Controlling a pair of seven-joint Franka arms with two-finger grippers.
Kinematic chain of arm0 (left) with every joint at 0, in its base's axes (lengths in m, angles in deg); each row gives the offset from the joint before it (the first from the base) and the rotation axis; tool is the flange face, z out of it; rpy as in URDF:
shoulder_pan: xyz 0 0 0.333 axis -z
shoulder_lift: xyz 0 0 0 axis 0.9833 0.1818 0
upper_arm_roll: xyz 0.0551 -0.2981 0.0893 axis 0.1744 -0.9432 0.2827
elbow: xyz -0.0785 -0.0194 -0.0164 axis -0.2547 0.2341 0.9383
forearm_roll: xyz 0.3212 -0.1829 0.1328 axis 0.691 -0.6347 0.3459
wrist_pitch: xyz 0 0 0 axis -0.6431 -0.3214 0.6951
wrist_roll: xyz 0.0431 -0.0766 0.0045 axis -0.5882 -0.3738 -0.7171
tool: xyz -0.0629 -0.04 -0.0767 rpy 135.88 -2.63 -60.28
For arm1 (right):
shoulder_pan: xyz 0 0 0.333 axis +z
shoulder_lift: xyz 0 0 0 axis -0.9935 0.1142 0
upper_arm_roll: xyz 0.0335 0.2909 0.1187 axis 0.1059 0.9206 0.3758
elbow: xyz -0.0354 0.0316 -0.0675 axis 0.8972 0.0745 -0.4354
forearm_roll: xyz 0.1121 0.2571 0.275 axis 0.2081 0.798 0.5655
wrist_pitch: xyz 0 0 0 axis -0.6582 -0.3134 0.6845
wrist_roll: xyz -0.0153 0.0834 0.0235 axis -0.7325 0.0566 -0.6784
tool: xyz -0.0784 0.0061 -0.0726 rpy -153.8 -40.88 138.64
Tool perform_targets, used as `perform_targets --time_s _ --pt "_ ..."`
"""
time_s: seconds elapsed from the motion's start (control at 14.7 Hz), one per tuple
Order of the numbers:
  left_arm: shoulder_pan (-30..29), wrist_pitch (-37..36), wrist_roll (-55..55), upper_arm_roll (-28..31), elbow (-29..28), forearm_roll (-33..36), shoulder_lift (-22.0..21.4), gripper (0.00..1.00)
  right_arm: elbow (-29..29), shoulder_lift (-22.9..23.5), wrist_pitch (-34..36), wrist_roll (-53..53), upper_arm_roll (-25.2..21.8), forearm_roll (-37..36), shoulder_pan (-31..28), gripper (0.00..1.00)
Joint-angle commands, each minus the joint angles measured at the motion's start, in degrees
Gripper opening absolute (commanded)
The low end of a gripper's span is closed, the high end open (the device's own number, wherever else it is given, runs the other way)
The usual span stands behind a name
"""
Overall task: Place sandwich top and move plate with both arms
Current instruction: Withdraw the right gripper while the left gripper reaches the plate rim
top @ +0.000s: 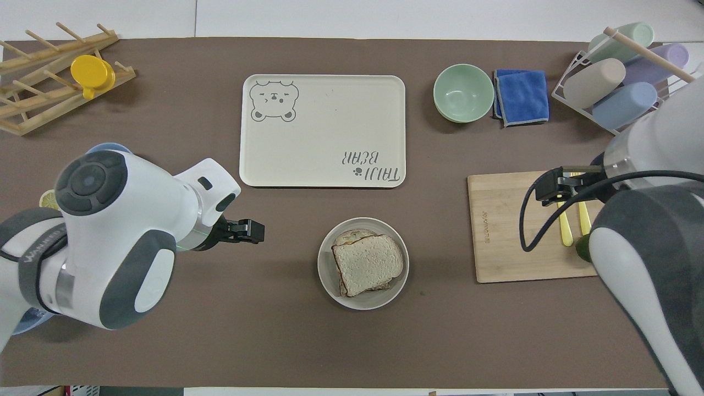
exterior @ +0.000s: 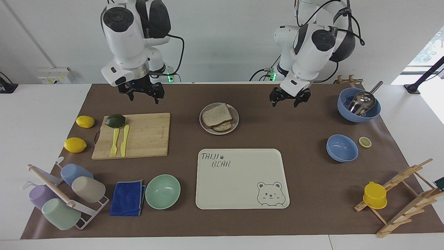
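Observation:
The sandwich top (exterior: 215, 115), a light brown bread slice, lies on a lower slice on the small round plate (exterior: 235, 125). It also shows in the overhead view (top: 367, 264), and so does the plate (top: 328, 286). My right gripper (exterior: 141, 93) is open and empty, raised over the cutting board's half farther from the robots; it also shows in the overhead view (top: 553, 187). My left gripper (exterior: 290, 101) is open and empty, raised over the mat between the plate and the scoop bowl. It too shows in the overhead view (top: 250, 231).
A cream bear tray (exterior: 242, 180) lies farther from the robots than the plate. A cutting board (exterior: 145, 135) holds an avocado, a fork and a knife. A blue bowl with a metal scoop (exterior: 359, 106), a second blue bowl (exterior: 342, 148) and a mint bowl (exterior: 162, 191) stand around.

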Motion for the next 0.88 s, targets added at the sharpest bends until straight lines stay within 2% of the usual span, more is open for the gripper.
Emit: perform_targets --time_s 0.0,0.14,0.27,0.41,0.68,0.82 --pt "4.89 8.93 -6.74 0.98 -7.34 -2.22 -1.46 1.0 3.12 1.29 1.97 -8.41 -2.58 1.78 -2.16 1.0" --pt "8.15 15.61 -12.73 0.98 -9.97 -2.22 -0.58 1.0 3.3 2.0 1.71 -10.45 -2.05 1.6 -4.62 1.0" --pt "10.43 19.93 -13.46 0.98 -11.48 -3.18 1.35 1.0 4.0 2.09 1.8 -10.81 -2.84 1.26 -4.72 1.0" --pt "10.71 21.61 -13.63 0.98 -11.74 -5.2 2.58 1.0 3.91 1.83 1.97 -10.89 -4.42 1.95 -4.28 1.0" --pt "11.85 22.23 -13.37 0.89 -11.92 -5.74 3.81 0.99 2.16 0.07 1.62 -10.98 -4.51 2.13 -4.28 1.0" --pt "14.47 24.68 -13.46 0.98 -11.92 -5.74 5.48 0.95 2.33 0.42 0.57 -12.38 -4.69 2.83 -4.28 1.0"
